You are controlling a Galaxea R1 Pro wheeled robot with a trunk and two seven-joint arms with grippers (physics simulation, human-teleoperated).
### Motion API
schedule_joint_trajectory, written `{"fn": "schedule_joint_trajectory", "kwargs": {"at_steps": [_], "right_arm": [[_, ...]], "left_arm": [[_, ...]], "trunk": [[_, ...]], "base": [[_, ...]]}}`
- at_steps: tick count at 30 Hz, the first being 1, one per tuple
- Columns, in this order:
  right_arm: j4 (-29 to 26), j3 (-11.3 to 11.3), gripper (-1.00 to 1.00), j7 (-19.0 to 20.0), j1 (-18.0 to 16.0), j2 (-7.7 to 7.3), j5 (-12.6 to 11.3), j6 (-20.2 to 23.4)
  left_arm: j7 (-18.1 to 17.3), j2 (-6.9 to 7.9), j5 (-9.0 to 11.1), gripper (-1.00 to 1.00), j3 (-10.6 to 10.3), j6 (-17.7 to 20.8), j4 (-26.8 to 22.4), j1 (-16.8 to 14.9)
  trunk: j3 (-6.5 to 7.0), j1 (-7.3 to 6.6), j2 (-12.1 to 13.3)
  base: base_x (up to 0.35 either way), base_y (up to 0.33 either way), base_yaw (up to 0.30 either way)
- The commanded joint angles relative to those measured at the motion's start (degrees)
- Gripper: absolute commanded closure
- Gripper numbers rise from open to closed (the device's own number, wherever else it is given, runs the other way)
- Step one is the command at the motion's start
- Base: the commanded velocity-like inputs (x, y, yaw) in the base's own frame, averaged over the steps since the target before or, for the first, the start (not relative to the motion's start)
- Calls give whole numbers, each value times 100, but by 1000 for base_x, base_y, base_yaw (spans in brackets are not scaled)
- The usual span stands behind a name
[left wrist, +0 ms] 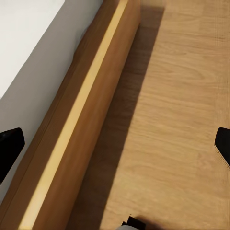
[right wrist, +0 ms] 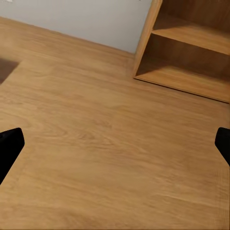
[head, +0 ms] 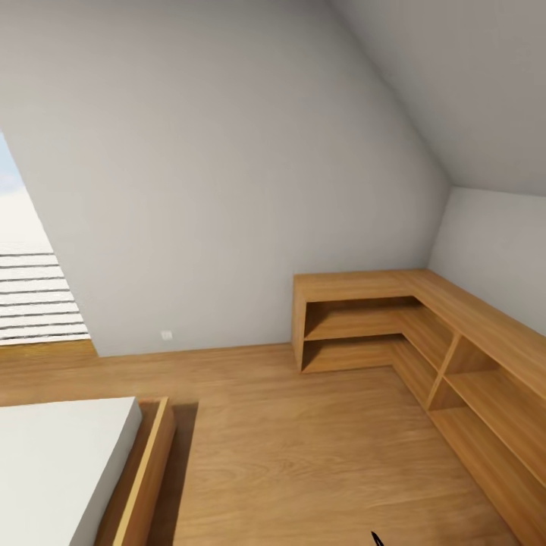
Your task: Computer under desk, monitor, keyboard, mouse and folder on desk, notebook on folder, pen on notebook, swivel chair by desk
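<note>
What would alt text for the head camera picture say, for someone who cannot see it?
A bare attic bedroom with a wood floor: an L-shaped light-wood shelf unit fills the right corner under a sloping white ceiling. A white mattress in a wooden bed frame sits lower left, below a slatted window.

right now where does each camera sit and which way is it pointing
Head view: up on the robot's head, looking forward and down at the wood floor, the corner shelf unit and the bed.
Left wrist view: on the left arm, looking down at the bed's wooden frame; two dark fingertips at the edges.
Right wrist view: on the right arm, facing floor and shelf unit; fingertips at the edges.
Shared: head and right wrist both see the shelf unit.
</note>
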Motion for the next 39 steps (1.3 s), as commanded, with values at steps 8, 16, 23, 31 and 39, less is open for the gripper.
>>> {"fn": "schedule_joint_trajectory", "kwargs": {"at_steps": [8, 16, 23, 31, 39], "right_arm": [[5, 49, -100, -1, -4, -2, -57, -19], [5, 49, -100, -3, -4, -3, -57, -19], [5, 48, -100, -9, -4, 3, -63, -19], [5, 48, -100, -9, -4, 3, -66, -19], [5, 51, -100, -9, -4, 10, -70, -19]], "left_arm": [[5, -4, -16, -100, 21, -9, -12, 3], [5, -4, -15, -100, 20, -11, -12, 3], [5, -4, -14, -100, 19, -12, -12, 3], [5, -4, -14, -100, 20, -12, -12, 3], [5, -4, -14, -100, 20, -12, -12, 3]], "trunk": [[-8, 5, -7], [-8, 5, -7], [-8, 5, -7], [-8, 5, -7], [-8, 5, -7]], "base": [[329, 0, 0], [329, 0, 0], [329, 0, 0], [329, 0, 0], [329, 0, 0]]}}
